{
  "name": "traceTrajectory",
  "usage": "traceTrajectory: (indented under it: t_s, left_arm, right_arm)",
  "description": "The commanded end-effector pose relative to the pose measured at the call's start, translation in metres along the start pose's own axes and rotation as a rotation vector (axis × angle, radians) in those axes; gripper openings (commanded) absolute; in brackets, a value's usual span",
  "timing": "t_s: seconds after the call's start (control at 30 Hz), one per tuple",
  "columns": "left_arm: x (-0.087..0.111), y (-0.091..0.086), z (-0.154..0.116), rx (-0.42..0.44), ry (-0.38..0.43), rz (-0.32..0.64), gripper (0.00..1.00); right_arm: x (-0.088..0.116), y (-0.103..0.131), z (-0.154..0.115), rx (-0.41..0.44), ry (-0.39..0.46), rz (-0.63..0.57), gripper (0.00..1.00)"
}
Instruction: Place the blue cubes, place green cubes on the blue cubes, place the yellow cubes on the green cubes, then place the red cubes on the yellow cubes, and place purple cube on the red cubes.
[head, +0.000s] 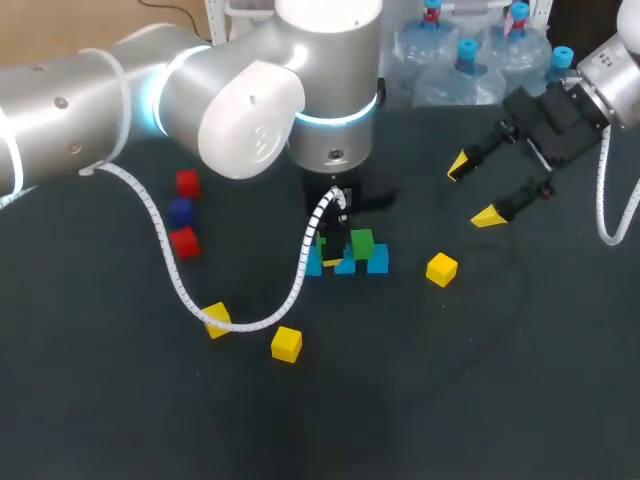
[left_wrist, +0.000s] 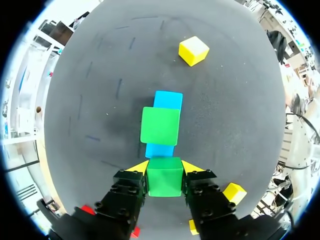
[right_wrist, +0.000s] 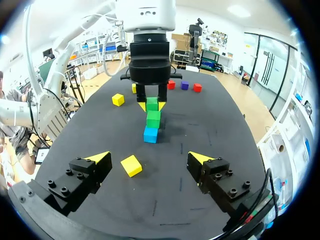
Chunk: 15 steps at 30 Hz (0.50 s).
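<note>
The left gripper (left_wrist: 164, 169) squeezes a green cube (left_wrist: 164, 184) over the blue cubes (left_wrist: 168, 99), right beside the other green cube (left_wrist: 160, 125) sitting on them, so a crooked drop could knock that one off, while the right gripper (head: 472, 191) hangs open and empty, well away.

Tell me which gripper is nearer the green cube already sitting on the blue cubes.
Left. The left gripper, holding a second green cube, is right beside the stacked green cube; the right gripper hangs open far off.
</note>
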<state>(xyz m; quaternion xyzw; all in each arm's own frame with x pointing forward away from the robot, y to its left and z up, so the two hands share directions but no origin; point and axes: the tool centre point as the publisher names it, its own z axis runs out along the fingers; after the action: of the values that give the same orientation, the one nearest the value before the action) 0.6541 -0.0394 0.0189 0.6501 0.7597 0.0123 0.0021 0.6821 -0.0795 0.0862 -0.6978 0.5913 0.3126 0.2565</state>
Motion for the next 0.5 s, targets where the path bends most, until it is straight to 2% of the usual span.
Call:
traceTrajectory:
  t_s: [0.03,0.5]
  left_arm:
    - [-0.0004,0.0036,0.0013,0.006,0.002,0.002,0.04]
    - [-0.0012,0.0077,0.0028,0.006,-0.002,0.007,0.03]
  right_arm:
    - [0.0002,0.0000,0.0004,0.000,-0.001,-0.001,1.00]
    - [0.0002,0.0000,0.0004,0.000,-0.001,-0.001,1.00]
